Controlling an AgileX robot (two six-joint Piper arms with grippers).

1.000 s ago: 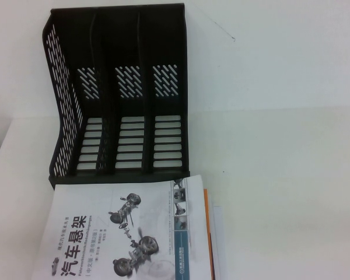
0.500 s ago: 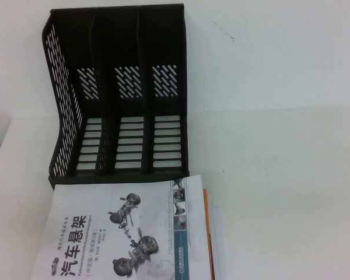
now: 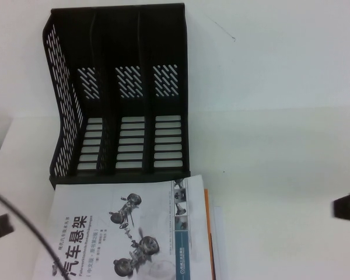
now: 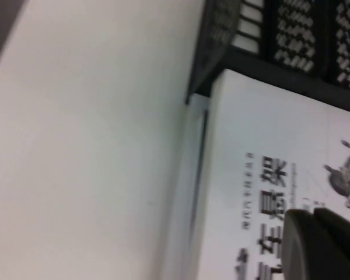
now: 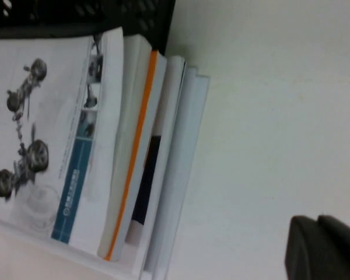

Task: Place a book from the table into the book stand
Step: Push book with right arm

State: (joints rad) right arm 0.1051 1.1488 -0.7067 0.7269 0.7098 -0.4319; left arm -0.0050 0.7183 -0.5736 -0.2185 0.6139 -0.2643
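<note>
The white-grey book with a black Chinese title and suspension pictures lies on top of a stack at the table's near edge, just in front of the black three-slot book stand. The stand's slots are empty. My left gripper is shut and empty at the left edge, beside the book. In the left wrist view its fingertips hang over the cover, with the stand beyond. My right gripper is shut and empty, right of the stack; its wrist view shows the gripper over bare table.
An orange-bordered book and more white books lie under the top book, sticking out on its right side. A dark cable arcs over the book's left corner. A white wall stands behind the stand.
Both gripper tips have come into the high view, the left at the left edge and the right at the right edge. A cable now crosses the book's left corner. The book and stand have not moved.
</note>
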